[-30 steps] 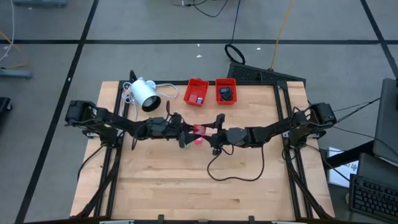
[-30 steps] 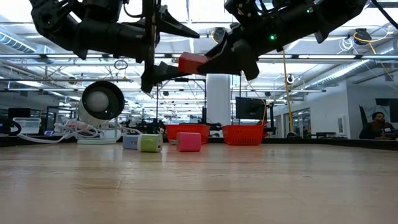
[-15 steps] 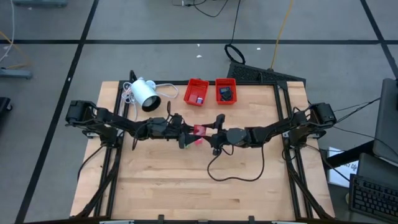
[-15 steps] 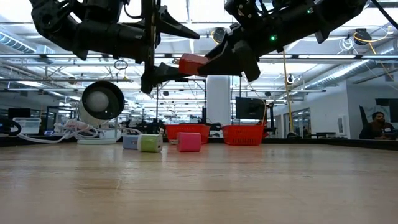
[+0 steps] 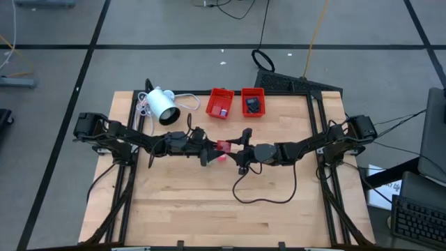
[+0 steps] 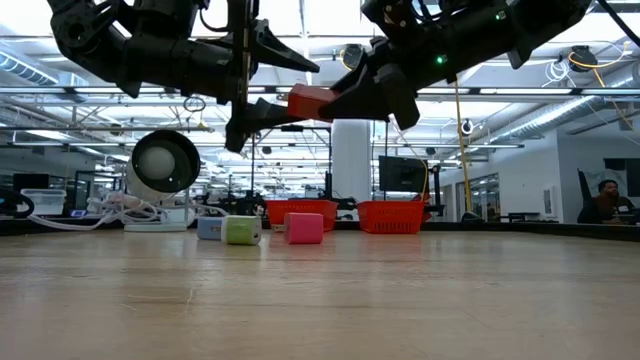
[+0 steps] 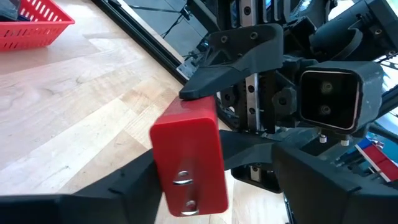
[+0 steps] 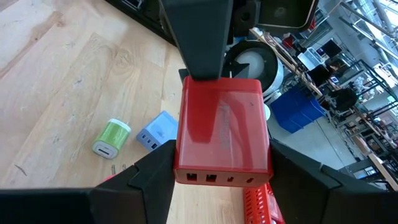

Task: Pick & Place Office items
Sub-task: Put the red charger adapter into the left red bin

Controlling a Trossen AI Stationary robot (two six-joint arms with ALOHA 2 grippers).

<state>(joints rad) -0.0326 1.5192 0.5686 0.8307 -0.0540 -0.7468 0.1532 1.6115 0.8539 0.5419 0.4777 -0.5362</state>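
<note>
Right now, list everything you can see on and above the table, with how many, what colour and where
red block: one, red, in the air mid-table, held by the right gripper.
green block: one, green, on the table below the grippers.
pale blue block: one, beside the green one.
pink block: one, pink, beside the green one on its other side.
red trays: two, red, side by side at the far edge, small items inside.
white device: one, white, cabled, far left.
table: one, light wood.
left gripper: fingers around the red block's end.
right gripper: shut on the red block.
</note>
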